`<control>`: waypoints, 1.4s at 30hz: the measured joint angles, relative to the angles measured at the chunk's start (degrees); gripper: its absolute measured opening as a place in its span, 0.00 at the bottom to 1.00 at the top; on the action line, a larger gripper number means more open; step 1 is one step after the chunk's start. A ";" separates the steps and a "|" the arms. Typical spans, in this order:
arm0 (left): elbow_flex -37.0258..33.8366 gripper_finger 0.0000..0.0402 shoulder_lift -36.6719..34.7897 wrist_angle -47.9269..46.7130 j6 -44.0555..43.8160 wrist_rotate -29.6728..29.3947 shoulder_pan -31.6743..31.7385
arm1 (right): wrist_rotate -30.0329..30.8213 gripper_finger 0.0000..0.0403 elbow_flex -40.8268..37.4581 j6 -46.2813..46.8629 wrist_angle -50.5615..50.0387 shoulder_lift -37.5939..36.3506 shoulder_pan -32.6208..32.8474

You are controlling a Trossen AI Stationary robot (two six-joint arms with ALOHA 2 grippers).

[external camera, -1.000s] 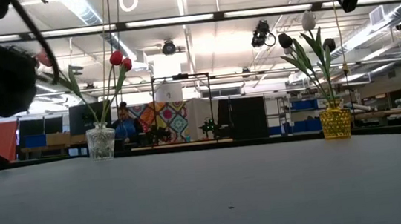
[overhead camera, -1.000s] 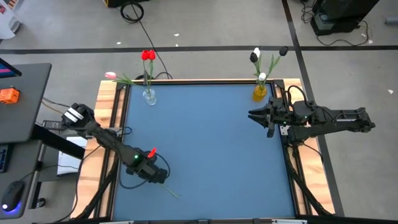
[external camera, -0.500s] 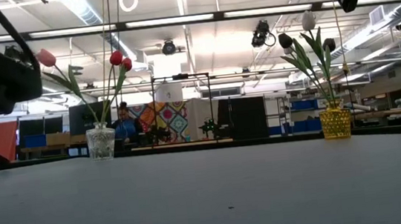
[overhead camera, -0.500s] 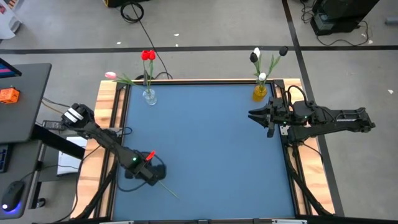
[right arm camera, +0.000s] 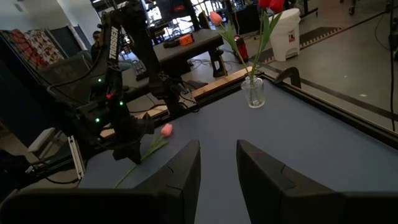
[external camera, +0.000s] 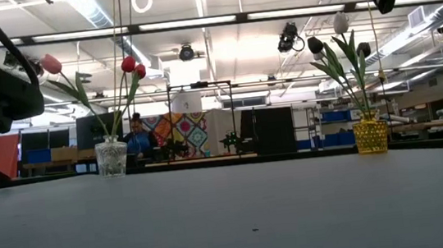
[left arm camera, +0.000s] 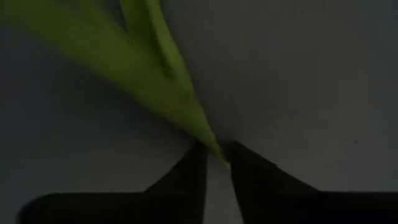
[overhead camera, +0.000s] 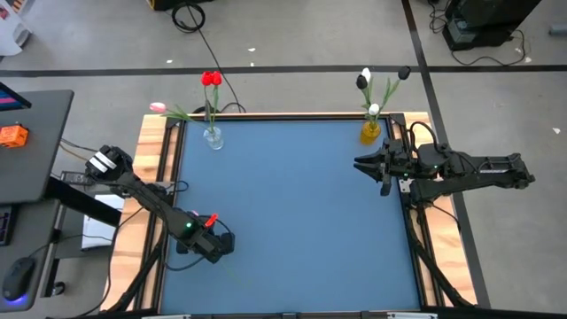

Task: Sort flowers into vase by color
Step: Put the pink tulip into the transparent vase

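My left gripper (overhead camera: pixel 211 245) is near the table's left near corner, closing on a tulip with a pinkish-red head (right arm camera: pixel 166 130) and green leaves (left arm camera: pixel 155 74). A clear glass vase (overhead camera: pixel 213 137) at the far left holds two red tulips and a pink one. A yellow vase (overhead camera: pixel 369 132) at the far right holds white and black tulips. My right gripper (overhead camera: pixel 360 166) hovers open by the yellow vase. My left gripper is closing around the tulip's green stem where the leaves narrow (left arm camera: pixel 213 147), between its two fingertips (left arm camera: pixel 198 167). The tulip is not yet held, its head (right arm camera: pixel 166 130) toward the far side. Whether its lower end touches the table I cannot tell.
The blue table top (overhead camera: pixel 301 213) has a wooden frame (overhead camera: pixel 158 168) along its sides. The two vases stand at the far corners, with open blue surface between them. A desk (overhead camera: pixel 35 142) stands left of the table. A person (external camera: pixel 137 133) sits far behind in the room.
My left gripper has stayed about in place and is now slightly more open. The stem that trailed toward the near right edge no longer shows past the gripper from above. The right arm has kept still.
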 joint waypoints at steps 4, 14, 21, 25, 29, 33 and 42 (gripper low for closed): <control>0.94 0.04 0.04 -0.35 0.81 -0.28 0.00 | 0.00 0.28 -0.02 0.00 -0.02 0.00 -0.02; 5.11 0.01 0.12 -2.06 8.49 -3.89 0.74 | 0.00 0.28 0.00 -0.02 0.00 0.00 -0.01; 9.15 0.00 -2.10 -5.62 18.35 -9.97 1.40 | 0.00 0.28 -0.02 -0.02 0.00 0.00 -0.02; 12.22 0.00 -3.68 -9.98 22.30 -14.50 1.38 | 0.00 0.28 -0.02 -0.01 0.00 0.01 0.00; 15.41 0.00 -4.35 -13.80 27.15 -20.65 1.38 | 0.02 0.28 -0.02 0.00 -0.02 0.00 0.00; 19.66 0.00 -4.37 -19.79 32.33 -28.05 1.11 | 0.02 0.28 0.00 -0.01 0.00 0.00 -0.01; 25.45 0.00 -7.32 -31.72 34.68 -49.74 1.06 | 0.00 0.28 -0.02 -0.02 -0.02 0.00 -0.02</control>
